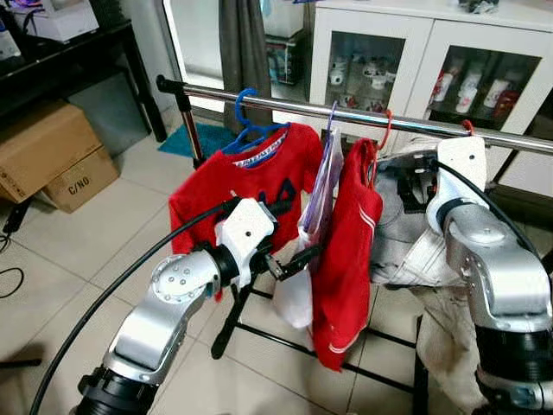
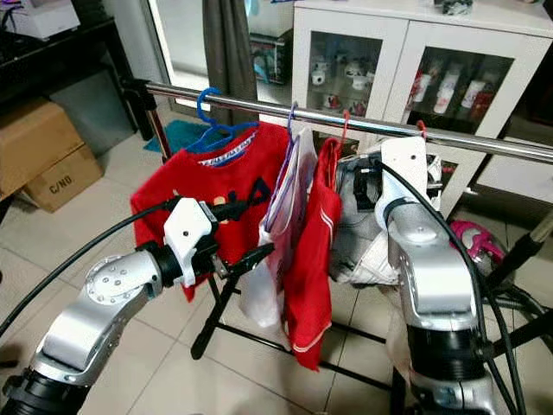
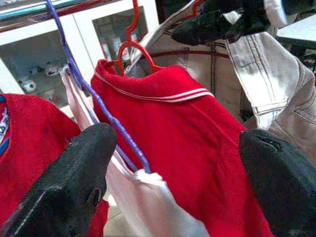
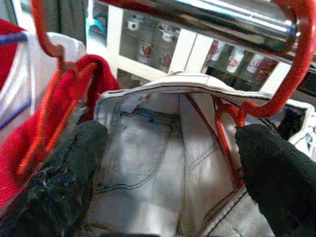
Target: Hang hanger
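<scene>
Both grippers gape apart: right gripper [image 4: 168, 173] around the red hanger [image 4: 276, 84] hooked on the rail [image 1: 346, 112]; withdrawing carelessly could snag it off.

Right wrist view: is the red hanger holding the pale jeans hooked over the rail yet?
Yes, the red hanger's hook curls over the chrome rail, with the pale jeans hanging beneath it.

rail [image 1: 518, 138] ends beyond frame
</scene>
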Controlling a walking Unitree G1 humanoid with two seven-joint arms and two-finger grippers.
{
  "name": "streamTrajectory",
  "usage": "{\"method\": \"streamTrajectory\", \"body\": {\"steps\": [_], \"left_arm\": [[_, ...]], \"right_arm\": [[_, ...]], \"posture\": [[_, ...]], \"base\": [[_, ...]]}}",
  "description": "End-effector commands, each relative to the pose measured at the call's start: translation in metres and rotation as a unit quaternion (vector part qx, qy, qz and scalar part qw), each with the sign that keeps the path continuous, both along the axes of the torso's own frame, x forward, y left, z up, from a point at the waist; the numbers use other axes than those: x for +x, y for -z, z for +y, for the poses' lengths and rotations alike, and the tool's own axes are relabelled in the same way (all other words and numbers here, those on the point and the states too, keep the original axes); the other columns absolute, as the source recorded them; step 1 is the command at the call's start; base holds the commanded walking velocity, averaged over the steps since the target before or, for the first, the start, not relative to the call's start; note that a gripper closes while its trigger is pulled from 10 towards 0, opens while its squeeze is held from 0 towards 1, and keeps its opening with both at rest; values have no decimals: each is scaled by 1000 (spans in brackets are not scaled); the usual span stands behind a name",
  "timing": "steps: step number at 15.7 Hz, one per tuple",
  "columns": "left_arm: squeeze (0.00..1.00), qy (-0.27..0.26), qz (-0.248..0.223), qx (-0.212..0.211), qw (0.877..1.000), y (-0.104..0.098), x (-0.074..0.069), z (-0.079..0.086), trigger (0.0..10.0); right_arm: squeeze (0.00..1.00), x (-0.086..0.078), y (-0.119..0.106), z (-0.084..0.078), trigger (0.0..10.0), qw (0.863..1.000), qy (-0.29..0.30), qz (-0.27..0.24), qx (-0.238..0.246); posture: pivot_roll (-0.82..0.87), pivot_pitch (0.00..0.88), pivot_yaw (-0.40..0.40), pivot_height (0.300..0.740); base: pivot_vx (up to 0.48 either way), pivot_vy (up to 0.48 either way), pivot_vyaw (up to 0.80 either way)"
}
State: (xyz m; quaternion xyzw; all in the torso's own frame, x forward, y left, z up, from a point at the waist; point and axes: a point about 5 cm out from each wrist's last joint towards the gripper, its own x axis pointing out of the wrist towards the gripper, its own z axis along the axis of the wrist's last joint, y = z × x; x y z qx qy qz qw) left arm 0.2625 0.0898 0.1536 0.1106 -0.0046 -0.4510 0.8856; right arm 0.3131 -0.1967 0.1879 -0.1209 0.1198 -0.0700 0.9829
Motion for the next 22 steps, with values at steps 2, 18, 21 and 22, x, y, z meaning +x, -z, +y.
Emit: {"method": "streamTrajectory", "body": {"steps": [2, 18, 21, 22], "left_arm": [[0, 4, -6, 7, 1000, -2, 1, 1, 10000], [0, -3, -6, 15, 1000, -1, 6, 1, 10000], [0, -2, -7, 15, 1000, -1, 7, 1, 10000], [0, -1, -7, 15, 1000, -1, 7, 0, 10000]], "right_arm": [[0, 10, -7, -4, 10000, 1000, -10, -12, -17], [0, 22, -5, -34, 0, 999, -3, 3, -48], [0, 18, -5, -42, 0, 998, -3, 3, -56], [0, 18, -4, -44, 0, 998, -2, 5, -60]], "posture": [[-77, 0, 53, 740], [-80, 0, 53, 740], [-84, 0, 57, 740], [-84, 0, 57, 740]], "base": [[0, 0, 0], [0, 0, 0], [0, 0, 0], [0, 0, 0]]}}
